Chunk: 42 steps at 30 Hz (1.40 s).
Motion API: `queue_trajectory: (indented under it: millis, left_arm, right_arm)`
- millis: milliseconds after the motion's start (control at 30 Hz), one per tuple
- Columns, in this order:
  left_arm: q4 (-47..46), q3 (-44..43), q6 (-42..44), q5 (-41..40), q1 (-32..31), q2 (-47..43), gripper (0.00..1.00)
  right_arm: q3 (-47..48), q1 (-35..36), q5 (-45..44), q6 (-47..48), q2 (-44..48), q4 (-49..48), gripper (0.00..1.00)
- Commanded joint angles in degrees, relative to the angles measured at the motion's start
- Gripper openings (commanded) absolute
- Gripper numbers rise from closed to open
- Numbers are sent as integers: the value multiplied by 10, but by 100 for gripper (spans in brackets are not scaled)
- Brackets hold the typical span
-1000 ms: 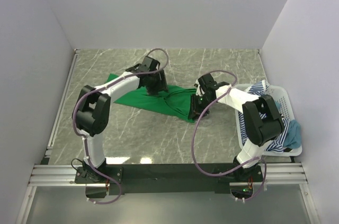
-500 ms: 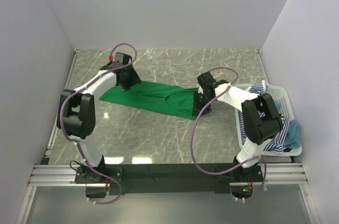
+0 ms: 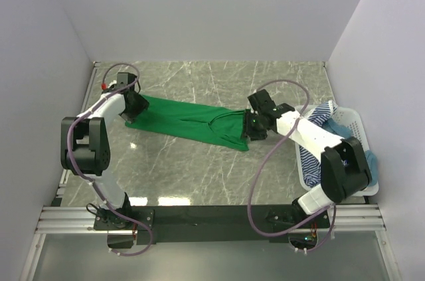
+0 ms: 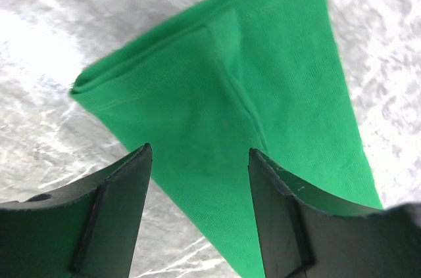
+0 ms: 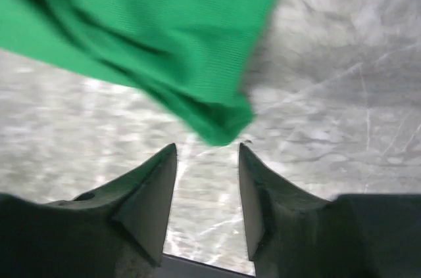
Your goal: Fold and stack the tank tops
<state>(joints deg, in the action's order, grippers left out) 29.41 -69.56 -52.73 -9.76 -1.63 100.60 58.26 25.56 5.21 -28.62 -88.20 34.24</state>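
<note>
near edge first: the white basket [image 3: 354,123] sits at the right side of the desk [image 3: 199,168], beside the right arm's base. it holds the striped tank top [image 3: 307,159], lying along its left side and over its back rim, and the teal tank top [image 3: 369,165] bunched at its near right corner. both look unfolded and waiting their turn.

mid desk: right end effector [image 3: 251,131] hangs low at the right end of the green tank top [image 3: 192,121]. in the wrist view its jaws stand apart, nothing pinched, and bare desk shows in the gap. the cloth's bunched corner [image 5: 217,127] lies just past the fingertips [image 5: 161,160].

the green top lies on the desk, drawn out long from left to right. the left part is flat, the right end rumpled. likely spread this way so it can be folded flat.

farther back: left end effector [image 3: 133,109] is over the top's left corner. jaws apart, cloth flat beneath and not gripped [image 4: 199,153].

judgement: spreading looks about done. no fold made yet, no stack started.
</note>
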Motion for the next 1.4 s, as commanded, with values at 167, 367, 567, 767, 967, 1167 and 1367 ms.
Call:
queue_trajectory:
  millis: [167, 367, 567, 767, 967, 1167, 1367]
  left_arm:
    - [28, 14, -62, -89, 13, 8, 61]
    - [46, 40, -88, -120, 15, 34, 56]
    - [49, 72, -106, -120, 33, 39, 55]
    - [63, 85, -94, -127, 34, -8, 57]
    - [70, 101, -78, -121, 37, -63, 61]
    - [85, 72, -59, -148, 37, -116, 65]
    - [86, 12, -42, -165, 38, -119, 67]
  right_arm:
    - [150, 119, -84, -42, -34, -22, 51]
    - [325, 177, -83, -34, -183, -36, 51]
    - [485, 195, -76, -49, -339, -24, 51]
    - [500, 210, -97, -69, -393, -32, 51]
    - [472, 215, -105, -84, -414, -21, 51]
    - [384, 225, -122, -93, -386, -19, 51]
    - [255, 226, -134, -99, -320, -38, 51]
